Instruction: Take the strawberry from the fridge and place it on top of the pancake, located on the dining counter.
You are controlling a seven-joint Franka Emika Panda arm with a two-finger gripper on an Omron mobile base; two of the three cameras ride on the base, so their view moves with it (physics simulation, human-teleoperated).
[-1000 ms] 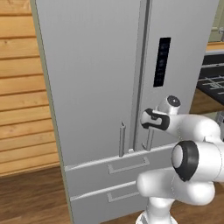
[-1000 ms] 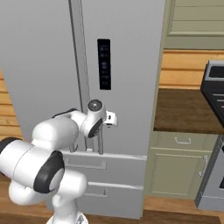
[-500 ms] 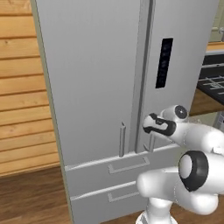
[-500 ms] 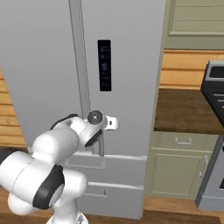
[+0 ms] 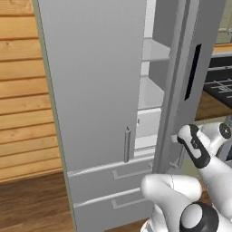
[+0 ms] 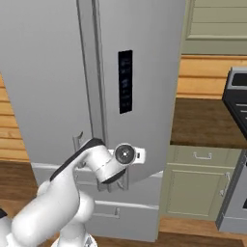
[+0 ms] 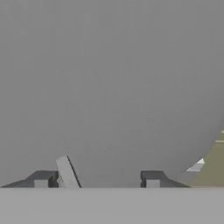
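Note:
The fridge (image 5: pixel 95 90) stands in front of me with its left door shut. Its right door (image 5: pixel 181 90), the one with the dark panel (image 6: pixel 125 81), is swung partly open. Through the gap I see grey-white shelves (image 5: pixel 152 50). My gripper (image 7: pixel 97 181) is at the foot of the right door, jaws apart. The door's bar handle (image 7: pixel 65 173) stands between the fingertips (image 7: pixel 41 181), close to the left one. In the right base view my hand (image 6: pixel 124 154) sits against that door's lower edge. The strawberry, the pancake and the dining counter are out of view.
Two fridge drawers (image 5: pixel 113 181) lie below the doors. A wooden plank wall (image 5: pixel 22 90) is to the left. To the right are a brown counter (image 6: pixel 202 120) on pale green cabinets (image 6: pixel 198 181) and a dark stove (image 6: pixel 237 96).
The right fridge door has swung from shut to partly open, showing the shelves. My hand has moved back and to the right with the door's handle.

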